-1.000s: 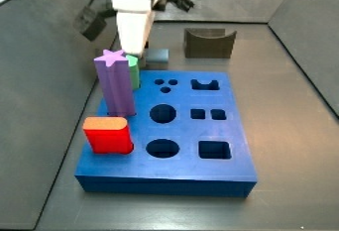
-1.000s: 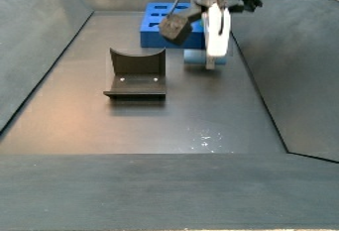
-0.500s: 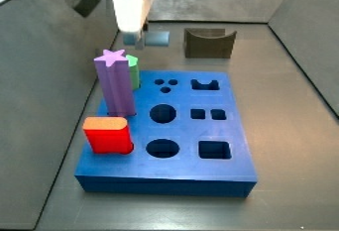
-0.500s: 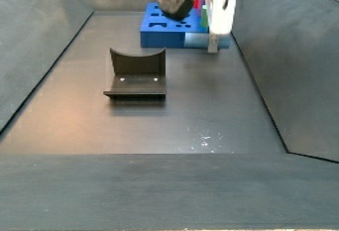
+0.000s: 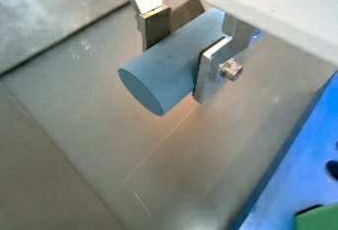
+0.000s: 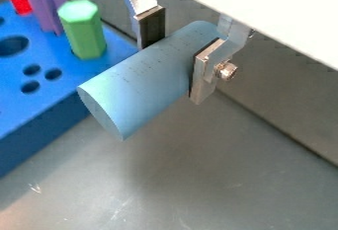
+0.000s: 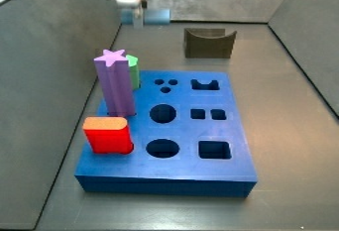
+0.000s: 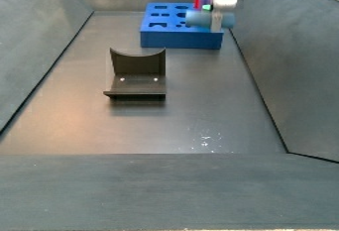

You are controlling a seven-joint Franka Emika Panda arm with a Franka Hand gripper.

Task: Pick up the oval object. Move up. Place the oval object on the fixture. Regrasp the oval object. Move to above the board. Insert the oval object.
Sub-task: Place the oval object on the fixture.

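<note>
My gripper (image 5: 185, 51) is shut on the oval object (image 5: 161, 74), a light blue-grey smooth peg lying crosswise between the fingers, also shown in the gripper (image 6: 179, 51) as the oval object (image 6: 134, 94). In both side views the gripper (image 7: 129, 9) (image 8: 213, 7) hangs high above the floor with the oval object (image 7: 157, 17) (image 8: 199, 19) sticking out sideways. The fixture (image 7: 208, 43) (image 8: 135, 73), a dark notched block, stands on the floor apart from it. The blue board (image 7: 199, 126) (image 8: 179, 29) lies beside and below the gripper.
On the board stand a purple star-topped peg (image 7: 115, 81), a green peg (image 6: 83, 27) behind it and a red block (image 7: 106, 134). Grey walls (image 7: 54, 57) enclose the floor on all sides.
The gripper has risen straight up with the oval object, from just above the floor beside the board to well above it. Board, pegs and fixture have not moved.
</note>
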